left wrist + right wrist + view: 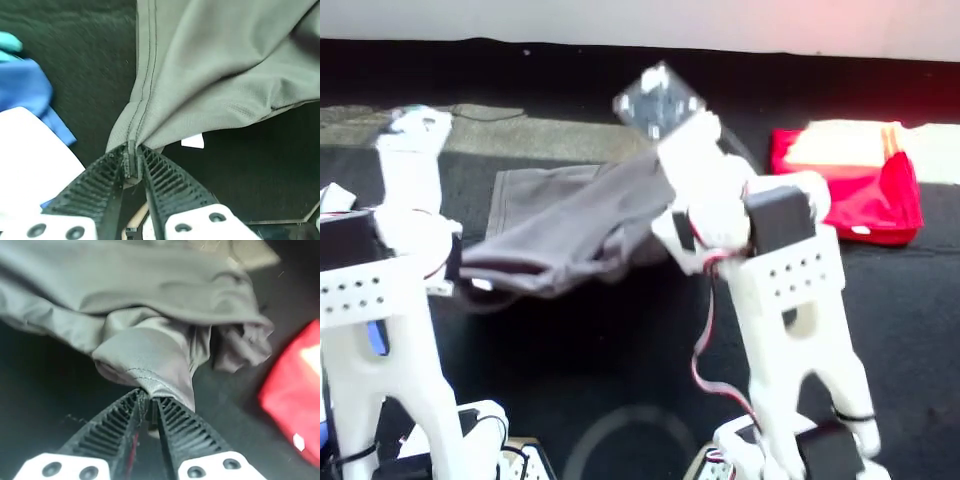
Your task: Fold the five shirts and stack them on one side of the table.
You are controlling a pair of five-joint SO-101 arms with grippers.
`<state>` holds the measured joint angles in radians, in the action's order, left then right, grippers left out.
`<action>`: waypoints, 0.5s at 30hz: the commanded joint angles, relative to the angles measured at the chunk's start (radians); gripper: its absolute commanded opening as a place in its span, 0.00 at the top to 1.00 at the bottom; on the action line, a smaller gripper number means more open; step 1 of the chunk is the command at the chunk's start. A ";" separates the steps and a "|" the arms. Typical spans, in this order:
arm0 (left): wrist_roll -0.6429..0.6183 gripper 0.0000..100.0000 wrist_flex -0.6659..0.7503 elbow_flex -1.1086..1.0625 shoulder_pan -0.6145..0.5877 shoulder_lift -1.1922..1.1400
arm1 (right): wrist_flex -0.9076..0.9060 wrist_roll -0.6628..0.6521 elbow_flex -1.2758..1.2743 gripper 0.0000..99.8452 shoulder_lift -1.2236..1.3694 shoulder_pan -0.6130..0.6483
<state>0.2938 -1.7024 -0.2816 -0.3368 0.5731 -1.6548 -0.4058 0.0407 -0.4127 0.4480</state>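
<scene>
The grey shirt [570, 225] is held partly lifted over the black table [620, 350], its long axis stretched sideways between the arms. A hem is pinched by the left gripper [132, 167], a bunched fold by the right gripper [148, 407].

The grey shirt [570, 230] is a plain mid grey with no print, and two lines of darker stitching run along its hem. My left tool [132, 170] and my right tool [148, 412] both have black ridged fingers on white bodies. The table [620, 350] under the grey shirt is black. Near the grey shirt lies a red shirt [870, 195], bright and plain, with a patch of sunlight across its upper part. A blue cloth [25, 90] shows near the grey shirt's hem, and a small white label [192, 141] just beside its edge. My right arm [790, 290] is white, with a red and white wire [703, 335] along it.
</scene>
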 commanded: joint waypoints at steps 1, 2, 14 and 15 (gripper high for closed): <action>0.052 0.99 0.080 -0.157 0.010 0.019 | 0.153 -0.043 -0.486 0.99 -0.219 -0.010; 0.061 0.99 0.101 -0.194 0.010 0.019 | 0.205 -0.051 -0.591 0.99 -0.265 -0.012; 0.083 0.99 0.282 -0.381 0.010 0.019 | 0.552 -0.173 -1.268 0.99 -0.513 -0.013; 0.081 0.99 0.282 -0.380 0.010 0.019 | 0.535 -0.173 -1.260 0.99 -0.513 -0.015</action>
<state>0.3675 -1.4354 -0.6636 -0.3368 0.5731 -1.1224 -0.5639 -1.2114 -0.8976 0.4480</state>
